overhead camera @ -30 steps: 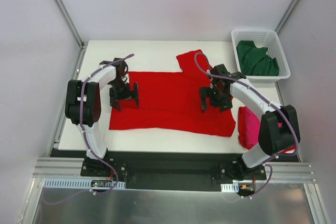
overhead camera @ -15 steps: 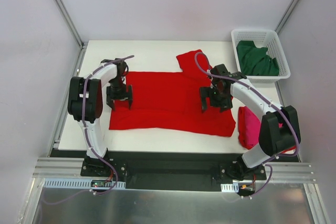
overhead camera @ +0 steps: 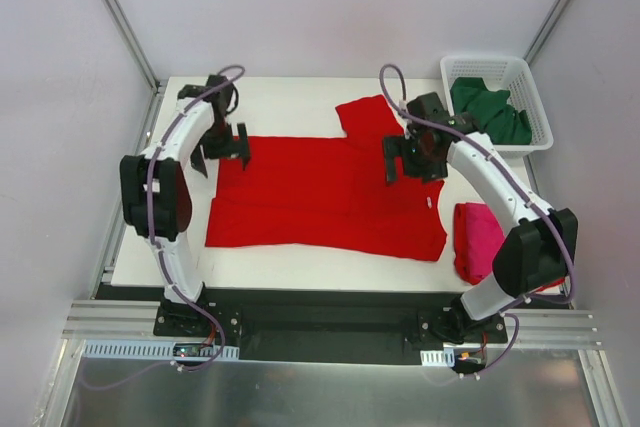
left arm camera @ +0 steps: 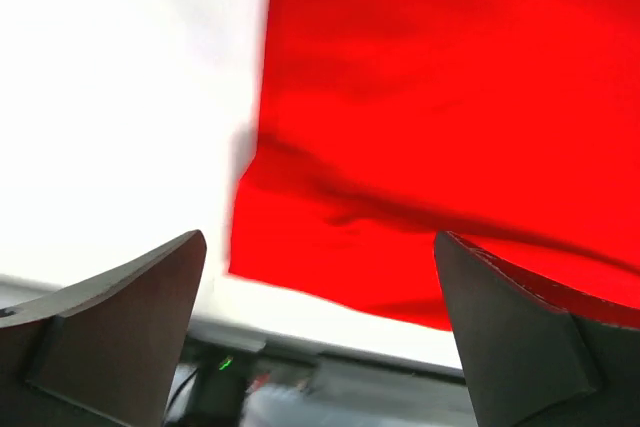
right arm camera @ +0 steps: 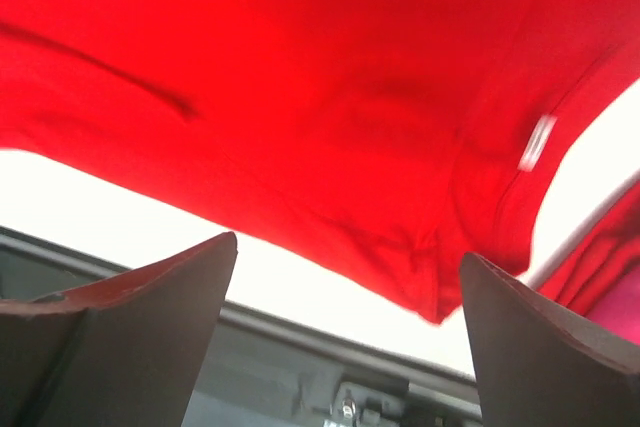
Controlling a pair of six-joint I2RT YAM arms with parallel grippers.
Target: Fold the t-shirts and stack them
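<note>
Red t-shirt [overhead camera: 330, 192] lies flat on the table [overhead camera: 290, 92]; the left gripper [overhead camera: 222, 154] and right gripper [overhead camera: 412, 165], both spread wide and empty, should probably pinch its far edge evenly before folding.

Pink shirt [overhead camera: 478, 242] — right part hidden behind right arm [overhead camera: 535, 252]; red shirt [left arm camera: 450, 97] cut off by wrist-view edges — blurred.

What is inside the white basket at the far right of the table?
A dark green t-shirt lies bunched in the white basket. Whether anything lies beneath it cannot be seen.
</note>
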